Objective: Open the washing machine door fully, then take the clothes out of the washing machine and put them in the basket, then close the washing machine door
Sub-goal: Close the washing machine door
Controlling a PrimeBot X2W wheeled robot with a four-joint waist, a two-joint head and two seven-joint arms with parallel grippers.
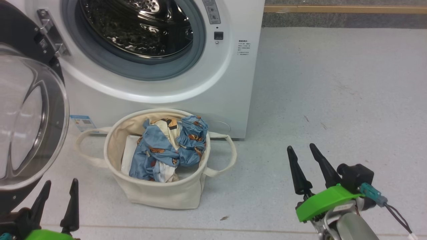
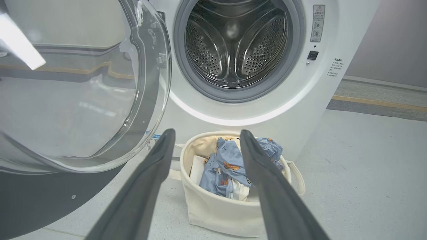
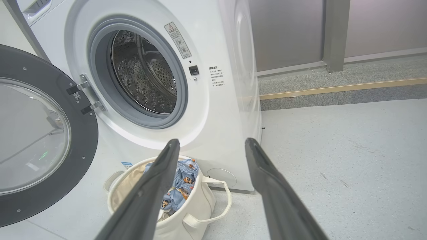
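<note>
clothes (image 1: 168, 146) lie in basket (image 1: 160, 196); door (image 1: 33, 116) stands wide; left hand (image 1: 61, 181) and right hand (image 1: 301, 146) both spread, empty.

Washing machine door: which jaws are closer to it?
Left. The left gripper sits right beside the washing machine door; the right gripper is off beyond the basket.

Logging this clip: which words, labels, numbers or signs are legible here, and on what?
No text is legible enough to quote.
Warning label on the washing machine, beside the drum opening: a triangle sign, wording too small.
Printed text block on the machine's front: too small.
Blue label sticker low on its front: blurred.
</note>
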